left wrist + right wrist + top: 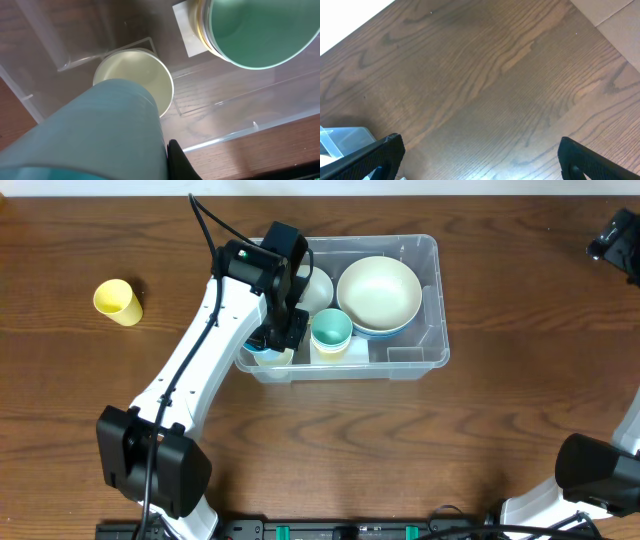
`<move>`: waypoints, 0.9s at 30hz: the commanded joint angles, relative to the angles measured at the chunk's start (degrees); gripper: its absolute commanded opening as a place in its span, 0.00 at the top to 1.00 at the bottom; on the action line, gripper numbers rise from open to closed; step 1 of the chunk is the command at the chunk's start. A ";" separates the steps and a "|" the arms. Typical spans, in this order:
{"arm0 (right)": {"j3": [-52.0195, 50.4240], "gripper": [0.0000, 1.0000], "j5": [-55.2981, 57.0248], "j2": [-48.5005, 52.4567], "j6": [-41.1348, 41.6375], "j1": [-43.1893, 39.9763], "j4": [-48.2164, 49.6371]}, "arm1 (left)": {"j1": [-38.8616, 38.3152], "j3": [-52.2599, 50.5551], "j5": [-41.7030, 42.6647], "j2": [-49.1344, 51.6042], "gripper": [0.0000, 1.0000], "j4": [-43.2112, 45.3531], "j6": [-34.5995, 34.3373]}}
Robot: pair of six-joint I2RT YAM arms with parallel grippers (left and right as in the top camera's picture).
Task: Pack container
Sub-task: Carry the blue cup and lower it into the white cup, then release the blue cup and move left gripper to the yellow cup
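L gripper [272, 345] clamped on blue cup [100, 135] in container [432, 290] near-left corner | R gripper [480, 165] jaws apart over table [495, 75] | container mid-table | risk: off-centre release onto cream cup [145, 75] tips it, no nest

the container [436, 290] sits mid-table [330, 450]. a bowl stack [378, 292] fills its right half. left of that, at the front, stands a cup stack [331, 332], with a small bowl [316, 288] behind it. the left gripper [276, 345] grips a held cup [100, 135] over a corner cup [142, 75] in the container's front left corner. a lone cup [118, 302] rests on the table, well left of the container.
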 commanded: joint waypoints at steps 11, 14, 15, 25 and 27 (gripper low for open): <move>0.66 0.01 0.37 -1.09 0.74 -0.26 -0.07 | -0.07 -0.24 0.26 2.71 0.49 0.09 0.15; 0.66 0.01 0.37 -1.09 0.74 -0.26 -0.07 | -0.02 -0.22 0.26 2.71 0.44 0.61 0.15; 0.66 0.01 0.37 -1.09 0.74 -0.26 -0.07 | -0.02 -0.20 0.26 2.69 0.43 0.68 0.15; 0.66 0.01 0.37 -1.09 0.74 -0.26 -0.07 | 0.63 10.01 -1.77 -0.66 0.44 -2.82 -0.50; 0.66 0.01 0.37 -1.09 0.74 -0.26 -0.07 | 1.88 13.38 -6.67 -2.58 0.42 -2.67 -3.37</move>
